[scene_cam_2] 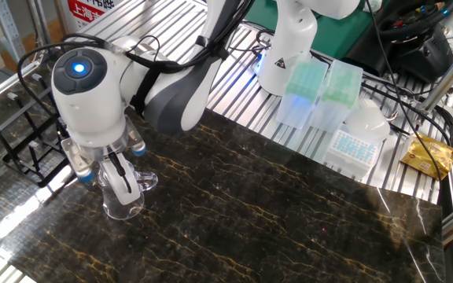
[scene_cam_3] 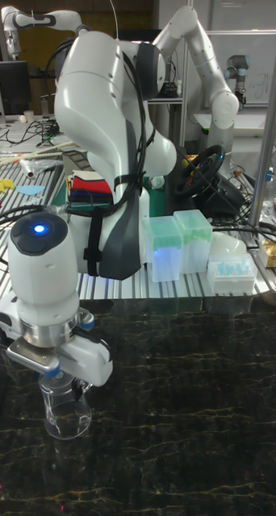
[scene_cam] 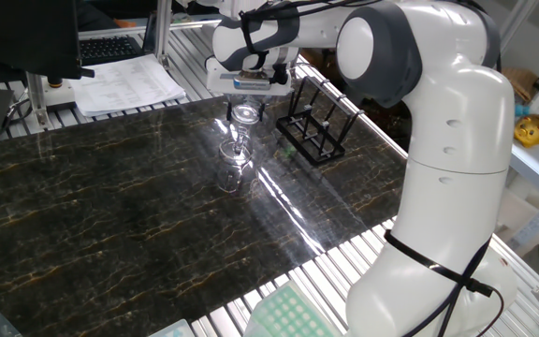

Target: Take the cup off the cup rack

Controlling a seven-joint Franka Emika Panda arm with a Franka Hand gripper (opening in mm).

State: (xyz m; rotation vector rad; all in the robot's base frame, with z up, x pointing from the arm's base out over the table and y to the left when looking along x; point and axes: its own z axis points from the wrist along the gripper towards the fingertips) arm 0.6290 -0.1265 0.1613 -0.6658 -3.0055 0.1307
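Note:
The clear glass cup (scene_cam: 243, 118) (scene_cam_2: 123, 204) (scene_cam_3: 65, 413) stands upside down on the dark marble table, off the rack. The black thin-barred cup rack (scene_cam: 312, 131) (scene_cam_2: 14, 145) stands a short way beside it, with nothing on its pegs. My gripper (scene_cam: 244, 97) (scene_cam_2: 121, 179) (scene_cam_3: 76, 390) hangs straight above the cup, pointing down. Its fingers hold the cup near its upturned base, one on each side. The jaws are spread wide and grip the cup.
Pipette-tip boxes (scene_cam_2: 321, 94) (scene_cam_3: 182, 246) lie on the slatted bench beyond the table. Papers and a keyboard (scene_cam: 124, 80) sit at the table's far edge. My arm's white base (scene_cam: 447, 206) stands by the table's corner. A yellow packet (scene_cam_2: 427, 156) lies at the right.

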